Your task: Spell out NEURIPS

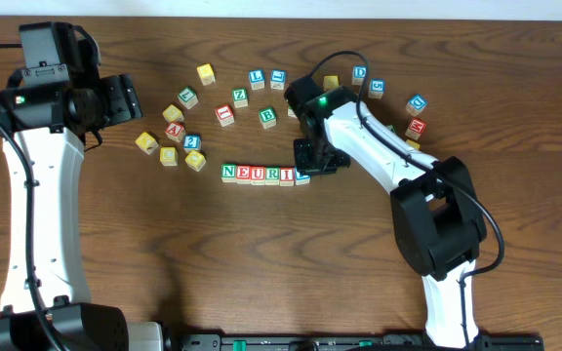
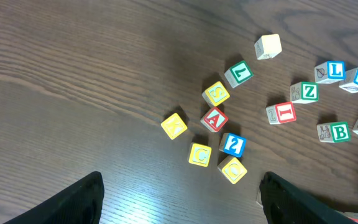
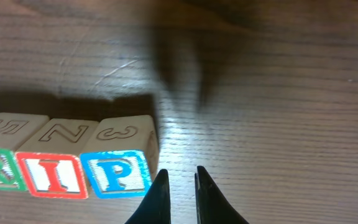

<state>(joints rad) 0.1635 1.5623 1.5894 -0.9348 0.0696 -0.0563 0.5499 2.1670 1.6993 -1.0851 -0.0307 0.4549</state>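
Observation:
A row of cubes reading N [image 1: 228, 173], E [image 1: 243, 174], U [image 1: 258, 175], R [image 1: 272, 175], I [image 1: 287, 175] lies mid-table, with the blue P [image 1: 301, 177] at its right end. In the right wrist view the red I [image 3: 55, 174] and blue P [image 3: 117, 173] sit just left of my right gripper [image 3: 179, 177], whose fingers stand almost together with nothing between them. A yellow S cube [image 2: 216, 93] lies in the loose cluster at the left. My left gripper [image 2: 179, 205] hangs open above bare wood near that cluster.
Loose cubes lie scattered behind the row: a red I [image 2: 281, 112], green Z [image 2: 304, 92], green B [image 2: 334, 131], blue L [image 2: 330, 71]. Several more cubes [image 1: 416, 127] sit at the back right. The right arm [image 1: 379, 146] reaches across from the right.

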